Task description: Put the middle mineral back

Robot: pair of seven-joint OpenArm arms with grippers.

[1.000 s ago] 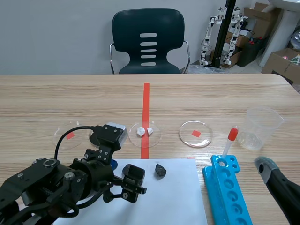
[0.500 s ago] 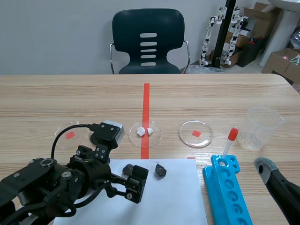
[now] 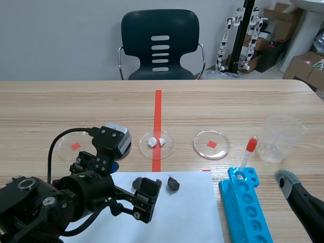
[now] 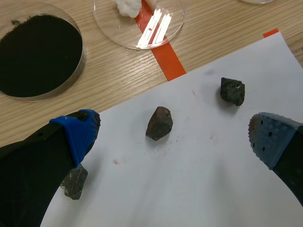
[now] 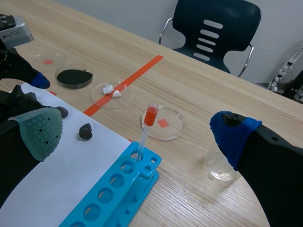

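I count three dark minerals on the one white sheet of paper: the middle mineral, a blacker mineral at its two o'clock and a grey mineral at its eight o'clock. Four round clear dishes sit on the table: a bare dish, a dish of black powder, a lump dish and a second bare dish at its three o'clock. The lump dish holds two pieces, one white lump and a second white lump. There is one blue tube rack, one red-capped dropper, one clear plastic cup and one dark chair
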